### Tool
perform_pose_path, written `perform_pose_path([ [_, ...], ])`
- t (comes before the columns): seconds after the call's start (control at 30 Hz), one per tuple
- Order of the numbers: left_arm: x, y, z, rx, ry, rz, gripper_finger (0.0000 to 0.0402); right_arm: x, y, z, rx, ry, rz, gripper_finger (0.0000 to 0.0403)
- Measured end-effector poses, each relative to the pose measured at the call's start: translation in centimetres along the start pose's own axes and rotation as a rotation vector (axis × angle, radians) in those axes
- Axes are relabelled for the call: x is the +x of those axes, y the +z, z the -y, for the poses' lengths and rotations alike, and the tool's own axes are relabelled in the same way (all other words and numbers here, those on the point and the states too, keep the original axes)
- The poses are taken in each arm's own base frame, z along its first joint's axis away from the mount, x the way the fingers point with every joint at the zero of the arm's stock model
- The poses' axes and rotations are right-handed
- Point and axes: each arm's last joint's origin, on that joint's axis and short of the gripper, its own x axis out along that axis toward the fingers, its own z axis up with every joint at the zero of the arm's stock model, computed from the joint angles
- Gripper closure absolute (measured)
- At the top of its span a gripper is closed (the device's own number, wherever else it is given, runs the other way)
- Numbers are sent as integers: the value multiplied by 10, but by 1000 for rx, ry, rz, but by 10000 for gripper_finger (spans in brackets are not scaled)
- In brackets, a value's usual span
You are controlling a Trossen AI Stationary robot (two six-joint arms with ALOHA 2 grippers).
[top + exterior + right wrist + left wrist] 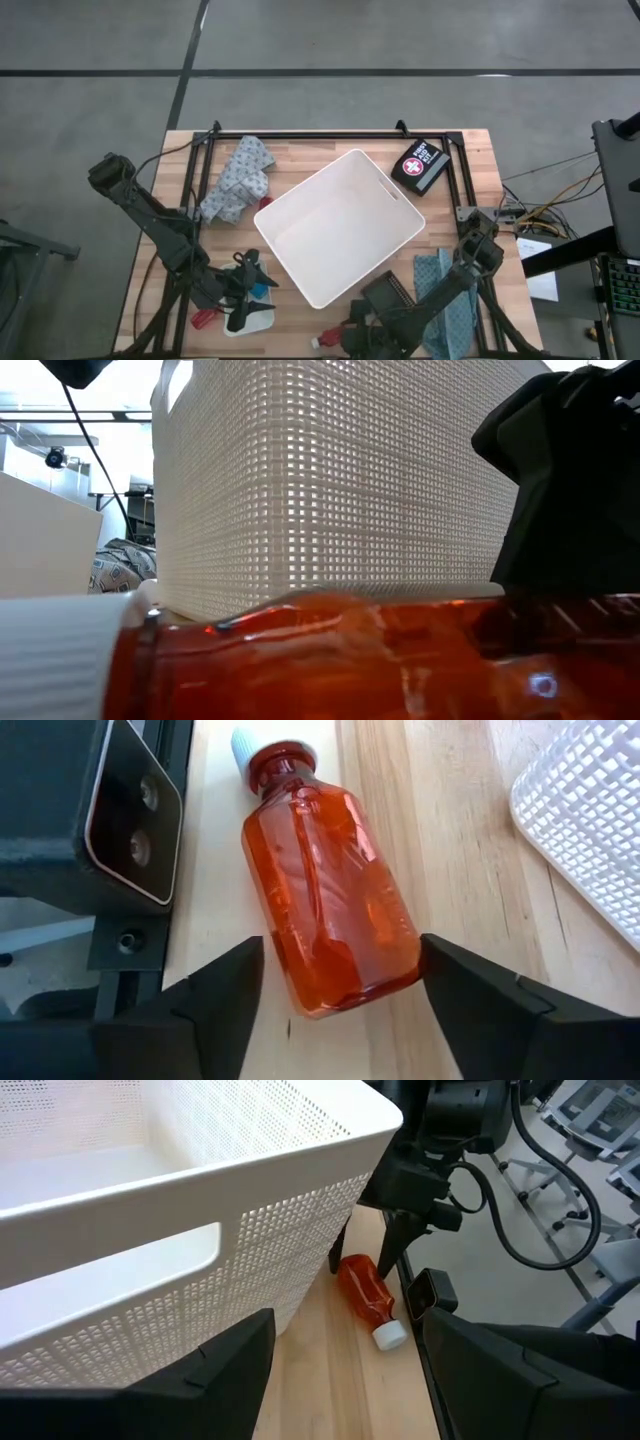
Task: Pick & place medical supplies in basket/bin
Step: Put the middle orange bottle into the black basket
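The bin (pixel 340 226) is sitting near the middle of the table (pixel 470 160), turned at an angle, so I am seeing its long axis running from the near left toward the far right, with one corner pointing at the near edge. It is standing upright, open side up, and I am seeing nothing inside it. Its perforated wall (pixel 330 480) is filling the low view.

Just beside its near corner, an orange bottle (pixel 325 880) is lying on its side on the wood, white cap (pixel 245 742) pointing left and base toward the right gripper. I am watching the right gripper (pixel 340 982) straddling the bottle's base, a finger (pixel 215 990) standing on each side; the jaws are open around it and I cannot tell whether they are touching it yet.

The left gripper (pixel 248 280) is hovering at the near left, jaws open, holding nothing, over a few small items I cannot identify.

A patterned cloth (pixel 238 180) is lying far left of the bin, a dark case (pixel 420 166) with a white cross far right, and a blue cloth (pixel 445 290) near right.
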Motion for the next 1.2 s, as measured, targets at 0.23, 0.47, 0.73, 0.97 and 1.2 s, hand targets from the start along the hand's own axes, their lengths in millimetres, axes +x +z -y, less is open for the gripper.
perform_pose_path([
  [0.23, 0, 0, 0, 0, 0, 0, 141, 0, 0, 0, -4, -5, 2, 188],
  [0.47, 0, 0, 0, 0, 0, 0, 140, 0, 0, 0, -4, -6, 4, 194],
  [0.73, 0, 0, 0, 0, 0, 0, 141, -1, 0, 0, -4, -6, 4, 209],
  [0.97, 0, 0, 0, 0, 0, 0, 141, -1, 0, 0, -4, -6, 4, 214],
  [1.2, 0, 0, 0, 0, 0, 0, 140, -1, 0, 0, -4, -6, 3, 215],
])
